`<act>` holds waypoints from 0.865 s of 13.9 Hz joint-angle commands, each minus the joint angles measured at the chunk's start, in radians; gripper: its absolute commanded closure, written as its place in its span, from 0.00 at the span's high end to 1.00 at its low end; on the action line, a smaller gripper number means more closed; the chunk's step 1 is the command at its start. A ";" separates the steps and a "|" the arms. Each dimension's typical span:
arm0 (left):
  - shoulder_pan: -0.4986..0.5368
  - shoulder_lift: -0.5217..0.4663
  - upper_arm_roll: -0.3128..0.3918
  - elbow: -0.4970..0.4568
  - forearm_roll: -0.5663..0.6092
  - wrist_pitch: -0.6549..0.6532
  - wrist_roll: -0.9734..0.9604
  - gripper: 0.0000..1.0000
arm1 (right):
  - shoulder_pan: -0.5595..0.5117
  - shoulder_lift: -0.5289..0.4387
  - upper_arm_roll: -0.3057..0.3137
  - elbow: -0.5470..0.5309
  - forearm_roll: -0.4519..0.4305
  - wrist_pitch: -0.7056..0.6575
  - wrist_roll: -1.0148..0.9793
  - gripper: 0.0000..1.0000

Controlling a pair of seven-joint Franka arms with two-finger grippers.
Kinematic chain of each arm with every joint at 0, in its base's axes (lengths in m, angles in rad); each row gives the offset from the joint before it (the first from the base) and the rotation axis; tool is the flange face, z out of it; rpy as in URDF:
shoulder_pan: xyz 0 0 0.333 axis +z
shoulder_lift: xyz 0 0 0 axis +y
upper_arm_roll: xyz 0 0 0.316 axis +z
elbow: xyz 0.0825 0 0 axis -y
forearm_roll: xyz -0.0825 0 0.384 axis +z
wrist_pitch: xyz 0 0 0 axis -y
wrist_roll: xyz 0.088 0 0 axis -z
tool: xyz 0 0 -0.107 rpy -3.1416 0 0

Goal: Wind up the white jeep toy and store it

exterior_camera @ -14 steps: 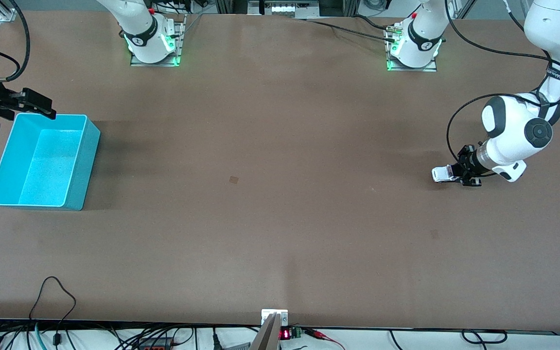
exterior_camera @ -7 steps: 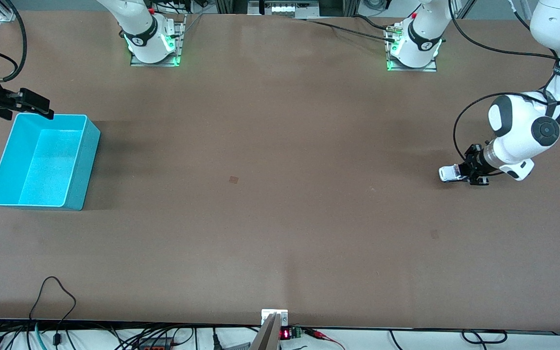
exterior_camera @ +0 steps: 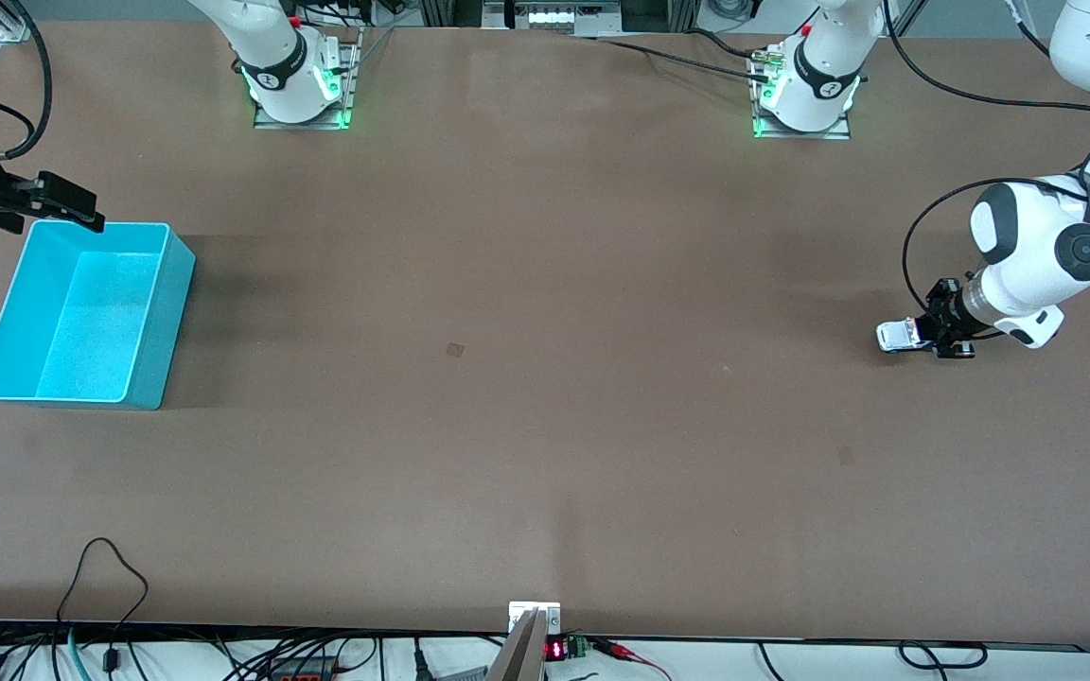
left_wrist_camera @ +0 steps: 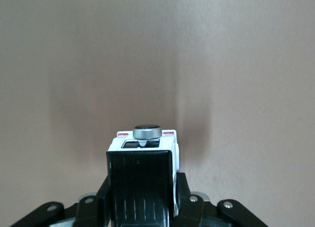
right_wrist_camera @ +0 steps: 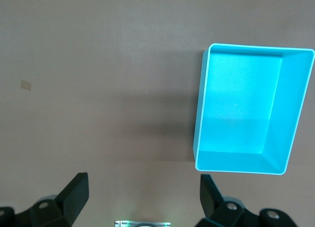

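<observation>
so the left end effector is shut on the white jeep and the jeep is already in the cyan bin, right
Not quite. The left end effector is shut on the white jeep, but at the left arm's end of the table. The front view shows the cyan bin empty.

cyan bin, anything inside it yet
Nothing shows inside the open rectangular cyan plastic bin; its bare floor shows in the front and right wrist views. The tiny white jeep toy with the black ribbed roof is at the left arm's end, clamped in the left hand.

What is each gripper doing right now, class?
Left gripper: shut on the white jeep toy.
Right gripper: open, holding nothing, beside the cyan bin.
</observation>
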 commanded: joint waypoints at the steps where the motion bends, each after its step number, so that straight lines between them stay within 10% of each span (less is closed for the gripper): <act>1: 0.053 0.137 0.009 0.045 0.089 0.032 0.002 0.31 | -0.010 -0.005 -0.001 0.004 0.001 -0.016 -0.002 1.00; 12: 0.136 0.173 0.032 0.102 0.124 0.033 0.116 0.31 | -0.009 -0.005 0.000 0.004 0.001 -0.018 -0.002 1.00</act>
